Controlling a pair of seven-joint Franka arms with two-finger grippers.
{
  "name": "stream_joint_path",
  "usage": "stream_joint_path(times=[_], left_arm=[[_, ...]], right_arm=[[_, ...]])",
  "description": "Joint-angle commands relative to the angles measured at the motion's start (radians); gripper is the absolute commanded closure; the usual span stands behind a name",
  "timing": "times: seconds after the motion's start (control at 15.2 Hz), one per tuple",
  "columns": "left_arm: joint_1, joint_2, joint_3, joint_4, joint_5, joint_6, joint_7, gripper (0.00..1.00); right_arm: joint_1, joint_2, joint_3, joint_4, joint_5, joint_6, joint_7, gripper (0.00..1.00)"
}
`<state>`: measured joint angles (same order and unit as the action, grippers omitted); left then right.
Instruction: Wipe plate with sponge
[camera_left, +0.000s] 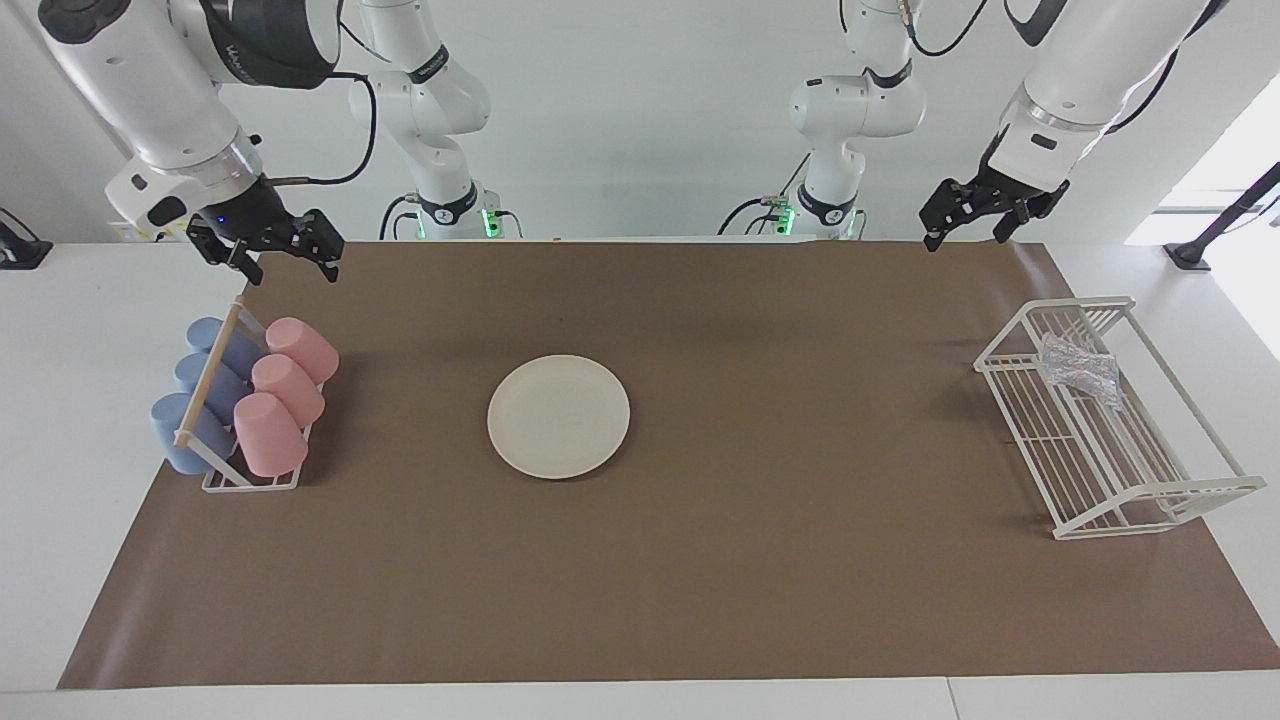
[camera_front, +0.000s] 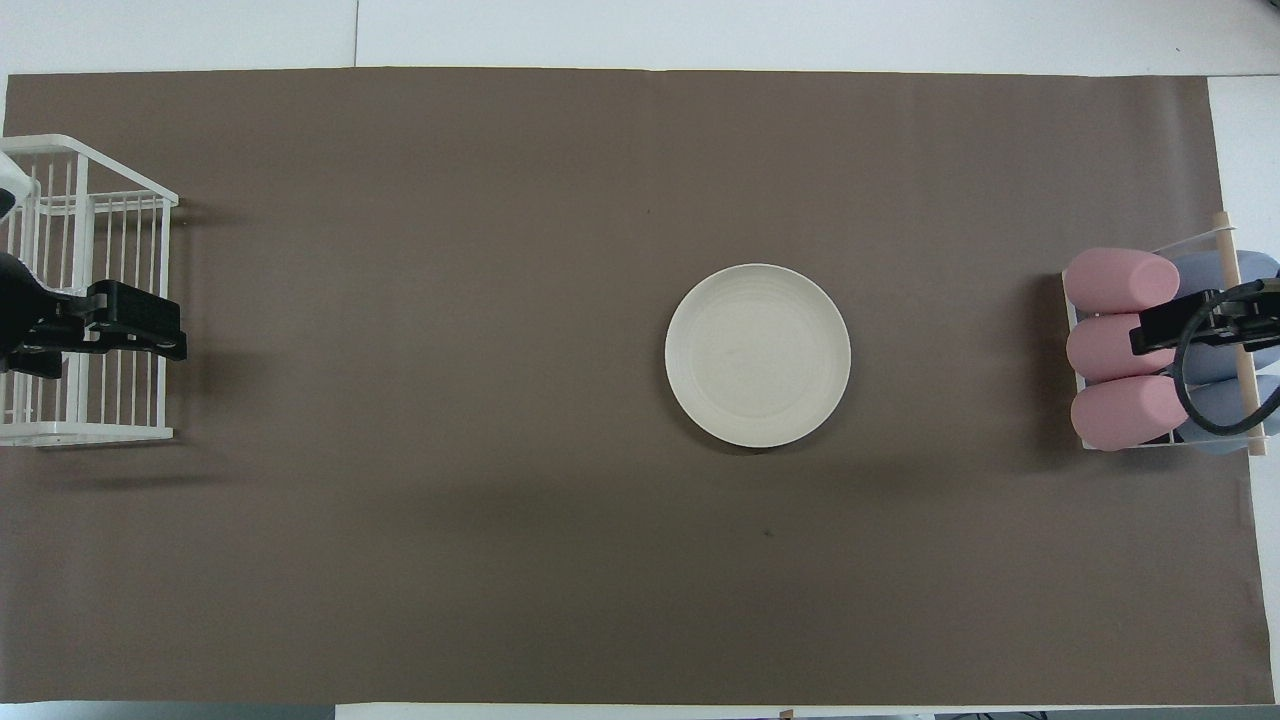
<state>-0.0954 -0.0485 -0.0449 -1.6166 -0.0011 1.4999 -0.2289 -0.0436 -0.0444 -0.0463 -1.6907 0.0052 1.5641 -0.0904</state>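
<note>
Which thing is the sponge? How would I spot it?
Find the white wire rack at the left arm's end of the brown mat. The sponge lies inside it, at the end nearer the robots. It is the only silvery, glittery thing there.

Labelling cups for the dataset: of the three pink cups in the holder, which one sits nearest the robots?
The pink cup at the end of the pink row that lies below the right pincer. The other two pink cups lie progressively farther from the robots.
</note>
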Motion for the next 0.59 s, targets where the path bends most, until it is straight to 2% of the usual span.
stream_joint_path(times=[0.0, 0.53], left_arm=[[0.013, -0.014, -0.004, -0.028, 0.003, 0.028, -0.015, 0.0], [0.023, -0.014, -0.001, -0.029, -0.048, 0.063, -0.02, 0.0]], right_arm=[[-0.006, -0.008, 0.011, 0.003, -0.004, -0.006, -0.022, 0.0], [-0.001, -0.009, 0.014, 0.002, -0.007, -0.012, -0.011, 0.0]])
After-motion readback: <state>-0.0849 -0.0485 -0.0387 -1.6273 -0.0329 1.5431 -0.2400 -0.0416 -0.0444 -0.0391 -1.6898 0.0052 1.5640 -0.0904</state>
